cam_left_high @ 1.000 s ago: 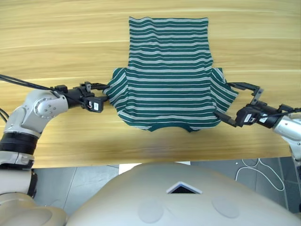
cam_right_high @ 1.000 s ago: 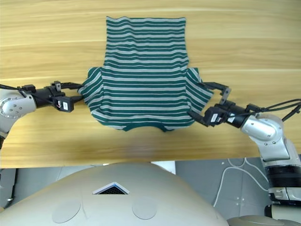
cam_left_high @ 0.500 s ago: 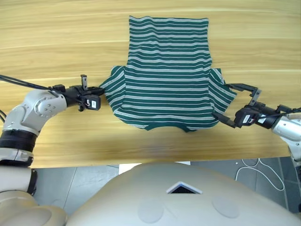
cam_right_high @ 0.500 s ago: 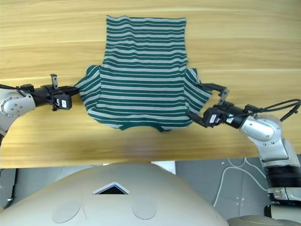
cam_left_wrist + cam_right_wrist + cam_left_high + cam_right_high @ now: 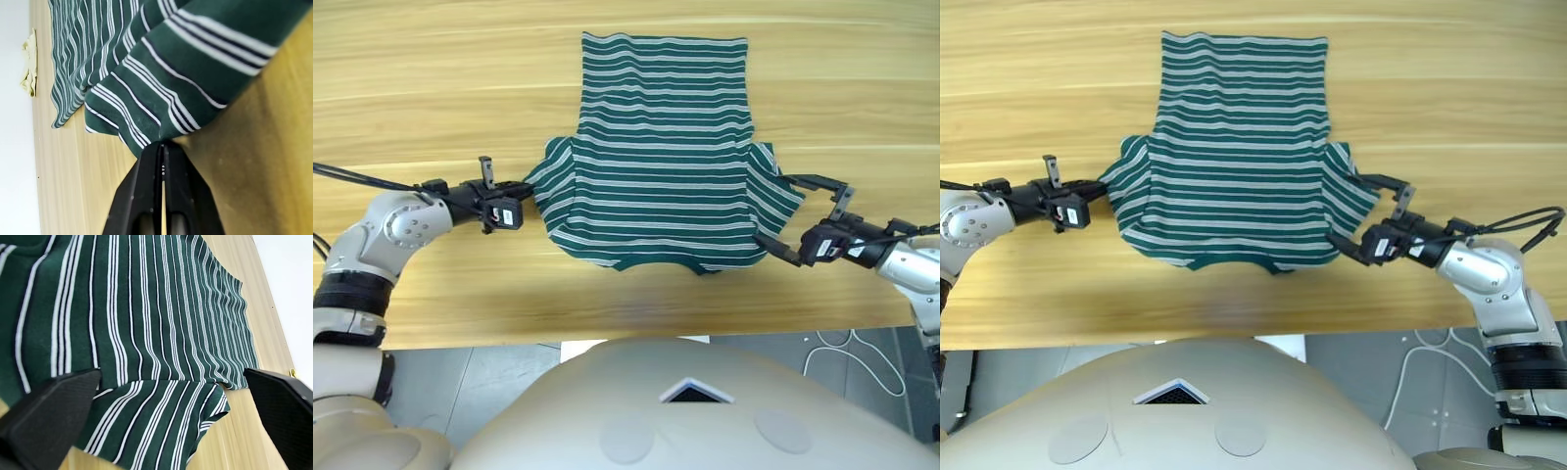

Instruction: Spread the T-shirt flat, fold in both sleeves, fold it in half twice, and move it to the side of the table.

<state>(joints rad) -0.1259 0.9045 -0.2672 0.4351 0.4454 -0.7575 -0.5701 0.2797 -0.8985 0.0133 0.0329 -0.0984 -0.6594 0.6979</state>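
Left gripper [image 5: 161,145] on T-shirt [image 5: 661,147] sleeve

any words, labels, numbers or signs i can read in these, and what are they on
No text here can be read.
White sticker on the left claw: too small to read.
Pale label on the right claw: too small to read.
T-shirt: stripes, no print visible.
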